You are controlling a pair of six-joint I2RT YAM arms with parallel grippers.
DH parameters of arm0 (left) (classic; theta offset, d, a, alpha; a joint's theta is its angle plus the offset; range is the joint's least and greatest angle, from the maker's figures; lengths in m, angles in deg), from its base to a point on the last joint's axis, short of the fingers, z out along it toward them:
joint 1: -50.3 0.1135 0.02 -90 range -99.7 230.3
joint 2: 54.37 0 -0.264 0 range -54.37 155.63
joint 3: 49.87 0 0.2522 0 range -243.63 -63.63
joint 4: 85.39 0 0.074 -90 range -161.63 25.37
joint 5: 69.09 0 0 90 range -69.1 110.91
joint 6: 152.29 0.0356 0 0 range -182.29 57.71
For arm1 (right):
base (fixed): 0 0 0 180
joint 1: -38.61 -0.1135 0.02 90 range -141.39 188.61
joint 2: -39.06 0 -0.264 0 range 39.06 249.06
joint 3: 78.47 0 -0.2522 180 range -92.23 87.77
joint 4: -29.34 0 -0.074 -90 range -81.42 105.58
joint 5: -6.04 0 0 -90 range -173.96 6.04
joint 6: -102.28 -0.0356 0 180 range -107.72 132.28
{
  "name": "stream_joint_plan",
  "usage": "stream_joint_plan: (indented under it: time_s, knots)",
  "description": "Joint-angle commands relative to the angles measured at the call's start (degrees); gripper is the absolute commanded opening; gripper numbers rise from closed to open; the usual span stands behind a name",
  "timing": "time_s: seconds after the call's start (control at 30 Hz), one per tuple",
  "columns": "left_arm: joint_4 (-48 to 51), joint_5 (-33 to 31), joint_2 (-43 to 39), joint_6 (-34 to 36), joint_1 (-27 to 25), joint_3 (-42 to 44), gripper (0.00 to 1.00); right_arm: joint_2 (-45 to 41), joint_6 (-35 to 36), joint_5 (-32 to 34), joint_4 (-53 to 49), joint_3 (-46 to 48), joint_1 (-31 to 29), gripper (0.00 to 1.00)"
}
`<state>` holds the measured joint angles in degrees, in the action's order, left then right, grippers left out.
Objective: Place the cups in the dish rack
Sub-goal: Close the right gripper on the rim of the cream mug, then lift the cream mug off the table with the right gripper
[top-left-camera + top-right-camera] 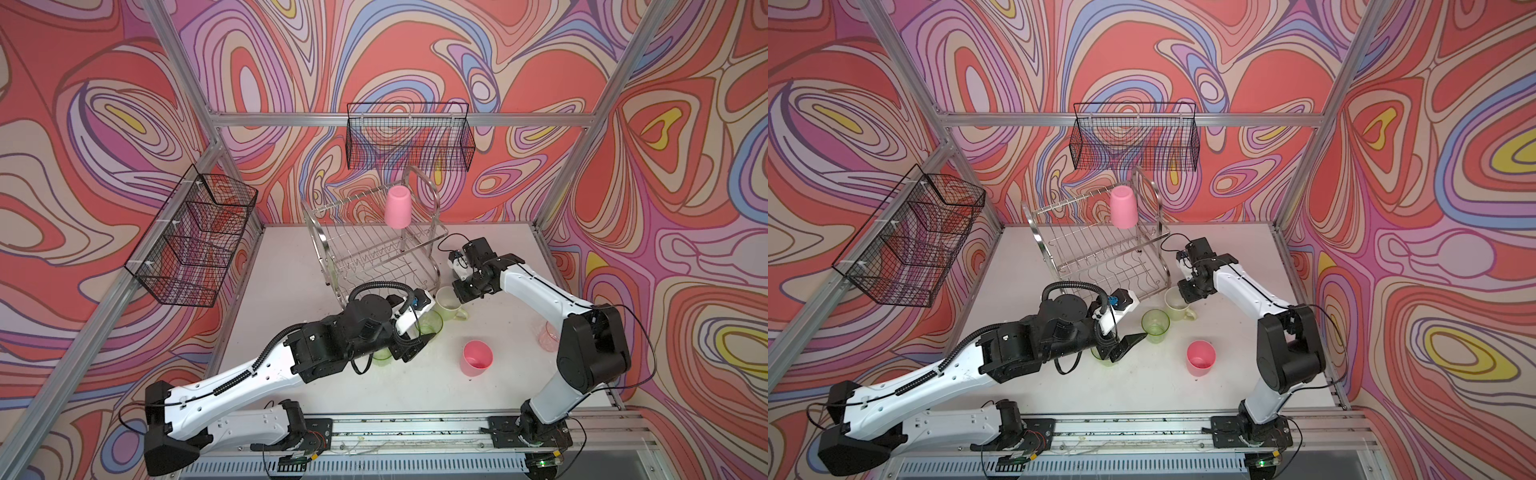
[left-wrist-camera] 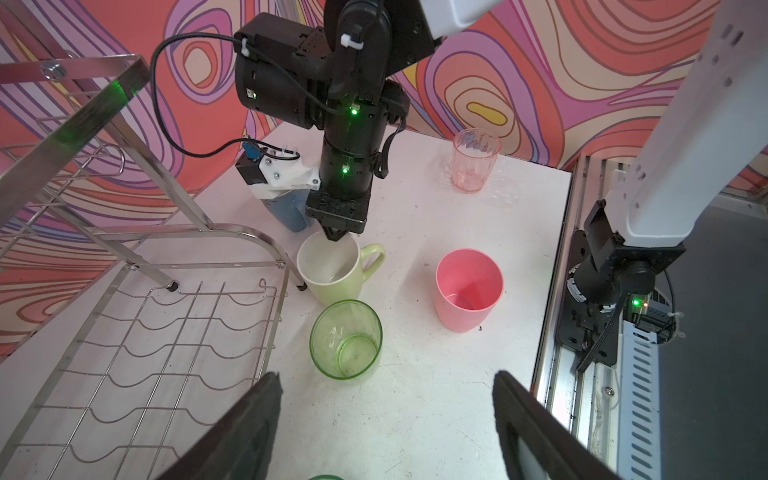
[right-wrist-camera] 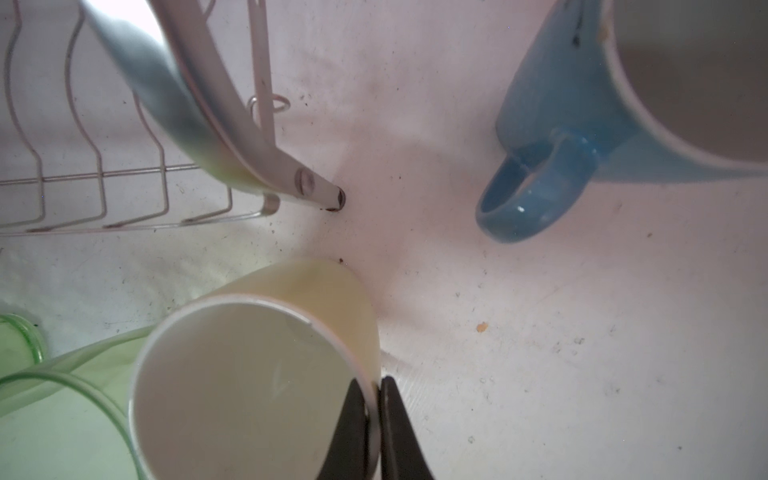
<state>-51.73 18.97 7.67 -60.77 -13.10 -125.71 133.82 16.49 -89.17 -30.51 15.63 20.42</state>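
on the surface [image 1: 415,374], just beside a leg of the dish rack [image 1: 371,253], the pale-green mug [image 3: 249,395] is stood upright, its long axis vertical. its rim is pinched by the right hand [image 3: 373,384], closed on it, one finger inside and one outside. the rack lies just beyond the mug, so a lift is judged needed. the left hand [image 2: 386,376] is held wide open and empty, near a clear green cup [image 2: 345,338].

Left end effector [image 2: 384,379] spread wide (arm stretched forward); right end effector [image 3: 372,381] pinched on pale-green mug [image 3: 232,395] rim.
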Motion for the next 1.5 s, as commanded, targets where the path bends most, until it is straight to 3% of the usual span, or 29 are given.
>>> stream_joint_plan:
  time_s: [0.0,0.63,1.2,1.47]
  knots:
    - [-1.1,0.6,-0.3,0.7,-0.2,0.5,0.82,-5.2,-6.1,0.5,0.1,1.5,-0.3,0.0]
    - [-1.4,0.7,-1.0,0.2,-0.2,0.6,0.82,-11.9,-34.7,13.4,-1.5,6.3,-0.3,0.0]
    - [-0.7,0.4,-1.2,0.7,-0.2,0.4,0.82,-12.1,-45.3,13.3,-0.1,10.7,-0.3,0.0]
    - [-0.5,0.0,-1.2,1.2,-0.2,0.2,0.82,-12.6,-42.0,12.3,0.1,9.4,-0.3,0.26]
